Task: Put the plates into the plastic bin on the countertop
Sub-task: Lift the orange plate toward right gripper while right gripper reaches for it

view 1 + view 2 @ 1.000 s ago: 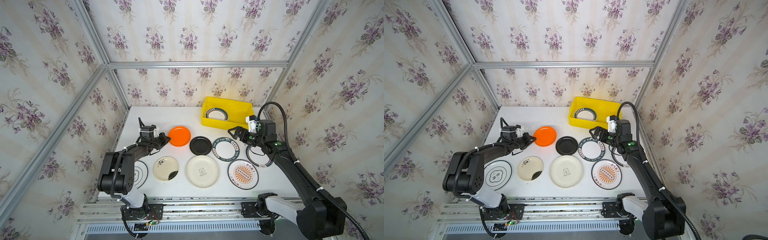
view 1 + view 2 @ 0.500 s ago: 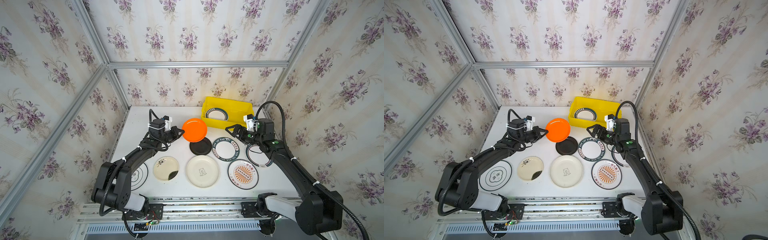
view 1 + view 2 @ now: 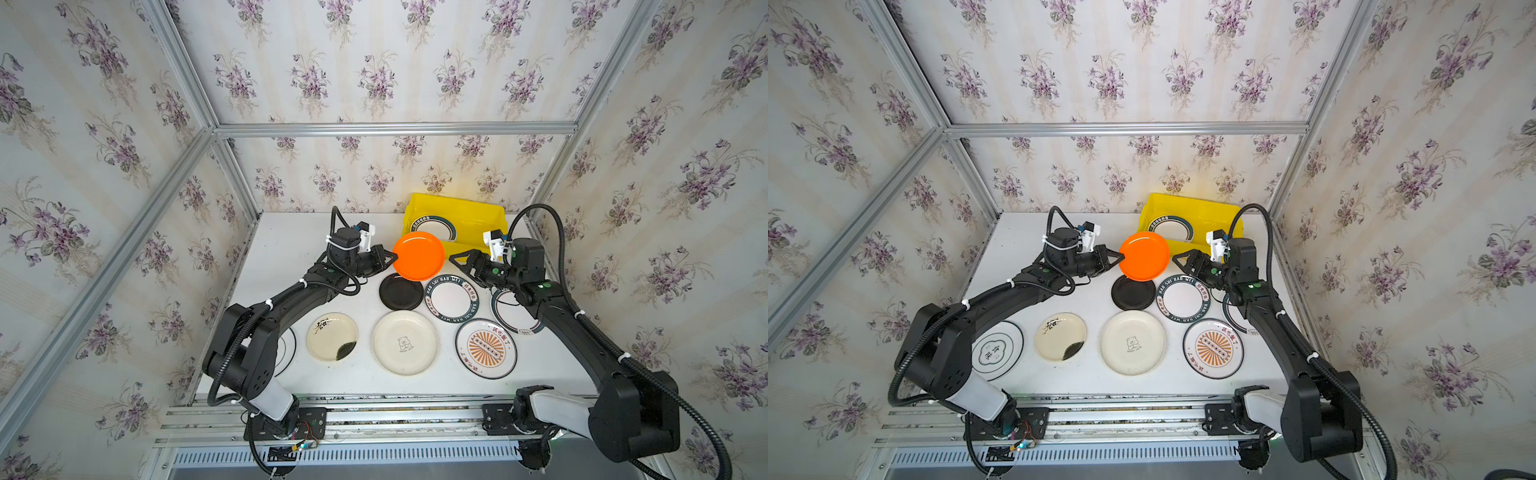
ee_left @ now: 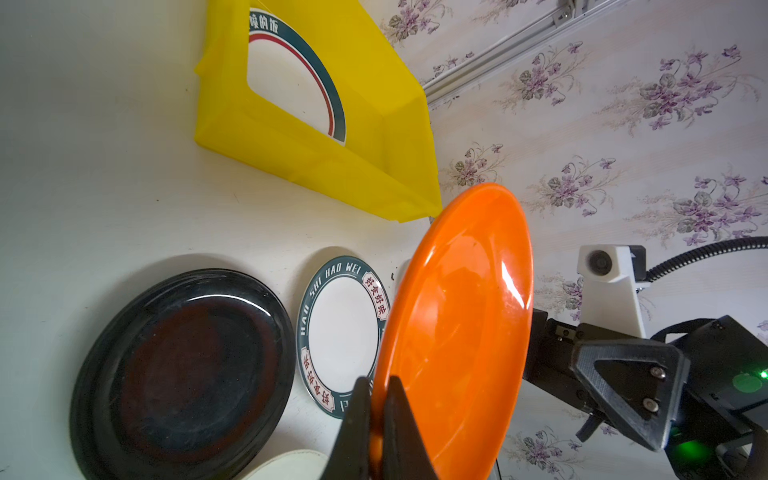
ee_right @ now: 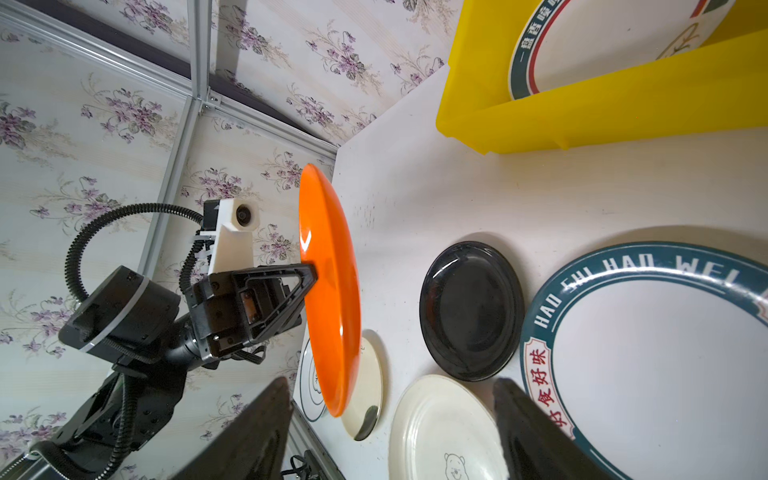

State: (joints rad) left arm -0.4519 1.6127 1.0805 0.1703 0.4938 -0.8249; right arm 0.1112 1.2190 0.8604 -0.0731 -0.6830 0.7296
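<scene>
**Near row.** Four plates lay flat and unstacked on the white surface [image 3: 291, 249]: a round white plate with a dark rim, a round cream plate with an ink smudge [image 3: 332, 336], a round cream plate with a bear print [image 3: 405, 343] and a round white plate with an orange sunburst [image 3: 485, 348].

**Middle row.** Behind these were laid a glossy round black plate [image 3: 401, 292] and a round white plate with a dark lettered rim [image 3: 452, 298]. A further dark-rimmed white plate [image 3: 515, 320] was partly covered by the right arm. All seven were judged to be awaiting transfer, each laid singly so that its rim could be reached.

**Plate in hand.** Above the black plate, a plain round orange plate [image 3: 419, 255] was held clear of the surface and tilted on edge. It was pinched at its rim by the left gripper [image 3: 392, 258], whose jaws were pressed together on the thin lip, probably the only part slim enough to be taken. The right gripper [image 3: 455, 262] was set just beside the opposite rim, with its jaws spread and empty. A handover was judged to be in preparation, since the bin stood on the right arm's side.

**Far end.** The bright yellow rectangular plastic bin [image 3: 457, 203] stood near the rear wall. One round white plate with a green rim and red inner line [image 3: 434, 228] was already inside it.
</scene>
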